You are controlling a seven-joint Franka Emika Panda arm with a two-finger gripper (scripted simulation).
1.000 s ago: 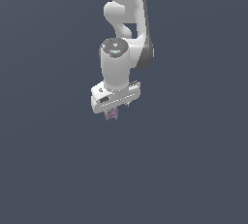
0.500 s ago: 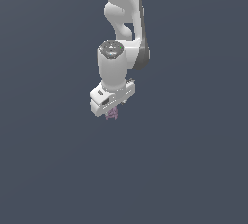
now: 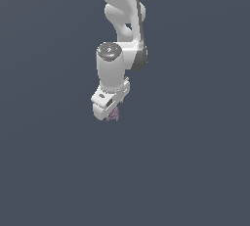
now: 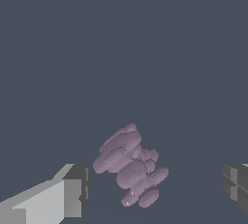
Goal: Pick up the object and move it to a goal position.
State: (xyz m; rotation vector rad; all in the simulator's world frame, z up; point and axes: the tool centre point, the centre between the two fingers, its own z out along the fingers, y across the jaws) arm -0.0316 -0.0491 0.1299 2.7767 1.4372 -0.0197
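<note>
Fingers of the gripper stand spread wide apart, one dark pad on either side of the object, with clear space between each pad and the purple lump, so nothing is pinched yet. The object is a small pinkish-purple cluster of rounded blobs, lying between the two fingers but closer to one of them than to the other. In the exterior view the white arm reaches straight down and the hand covers only part of the lump, leaving a good deal of purple showing below and to the right of the fingertips. No goal marker shows in either view, so where it must go cannot be told from here. By my reading, the step in hand is the end of the approach: the hand is lowered around the lump and about ready to grasp. The next move calls for pressing the fingers together evenly, and since the lump sits off centre, a slight sideways shift first might stop the nearer pad from shoving it aside. Its bumpy shape could let it twist or slip as the pads meet it.
</note>
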